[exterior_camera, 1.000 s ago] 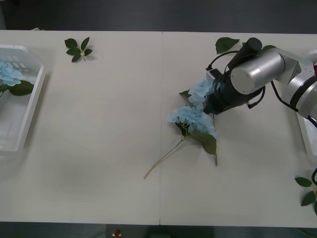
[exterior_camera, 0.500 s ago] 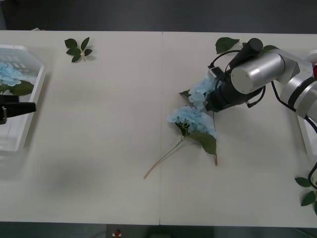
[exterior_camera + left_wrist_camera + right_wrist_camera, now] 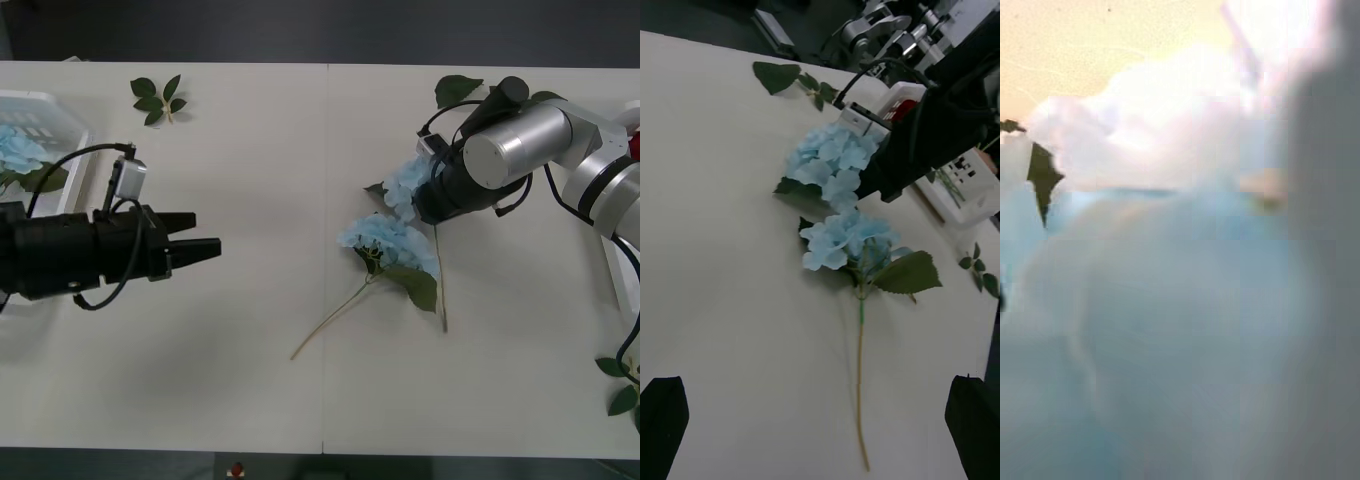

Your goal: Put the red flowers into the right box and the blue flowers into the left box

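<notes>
You've got one blue flower (image 3: 18, 150) in the left box (image 3: 60, 215) already. Two more (image 3: 392, 242) lie mid-table, fluffy pale clusters with broad leaves and thin stems. Right gripper (image 3: 428, 190) is pressed into the upper head; can't tell its finger state (petals crowd its wrist view). Left gripper (image 3: 195, 248) hovers right of the box, fingers apart, holding nothing.

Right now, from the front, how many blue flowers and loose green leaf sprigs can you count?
Blue flowers: 3. One in the left box at, one at the right gripper at, one lying on the table at.
Leaf sprigs: 3.
Total: 6
</notes>
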`<state>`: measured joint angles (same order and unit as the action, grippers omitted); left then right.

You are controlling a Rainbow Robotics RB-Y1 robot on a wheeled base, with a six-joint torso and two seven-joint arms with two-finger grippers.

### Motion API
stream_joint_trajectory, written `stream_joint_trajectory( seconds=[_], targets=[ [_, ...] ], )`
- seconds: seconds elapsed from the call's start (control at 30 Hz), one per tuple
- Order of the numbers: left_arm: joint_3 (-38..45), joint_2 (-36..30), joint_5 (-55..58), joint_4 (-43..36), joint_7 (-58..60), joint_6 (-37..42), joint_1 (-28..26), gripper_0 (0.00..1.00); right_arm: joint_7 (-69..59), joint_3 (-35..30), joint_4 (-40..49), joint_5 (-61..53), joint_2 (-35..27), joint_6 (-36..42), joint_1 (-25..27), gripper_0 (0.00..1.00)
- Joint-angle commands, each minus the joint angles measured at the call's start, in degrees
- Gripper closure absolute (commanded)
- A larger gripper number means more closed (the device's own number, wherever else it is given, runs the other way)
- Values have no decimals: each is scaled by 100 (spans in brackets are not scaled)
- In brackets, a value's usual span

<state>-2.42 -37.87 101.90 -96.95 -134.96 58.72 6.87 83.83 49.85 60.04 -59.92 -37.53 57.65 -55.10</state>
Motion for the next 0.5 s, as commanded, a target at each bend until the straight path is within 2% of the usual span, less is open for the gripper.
stream_joint_trajectory(
  seconds=[0.03, 0.13, 0.3, 0.5],
  targets=[
    [-180, 429, 164, -184, -241, -62, 341, 0, 230, -19, 60, 51, 44, -105, -45, 81],
    [-347, 702, 173, -184, -241, -97, 394, 0, 257, -28, 51, 147, 70, -131, -19, 86],
    [-558, 992, 164, -158, -214, -194, 473, 0, 257, -19, 51, 218, 97, -149, 8, 100],
    [-892, 1124, 146, -87, -206, -572, 578, 0, 257, -151, 43, 174, 97, -149, 8, 100]
  ],
)
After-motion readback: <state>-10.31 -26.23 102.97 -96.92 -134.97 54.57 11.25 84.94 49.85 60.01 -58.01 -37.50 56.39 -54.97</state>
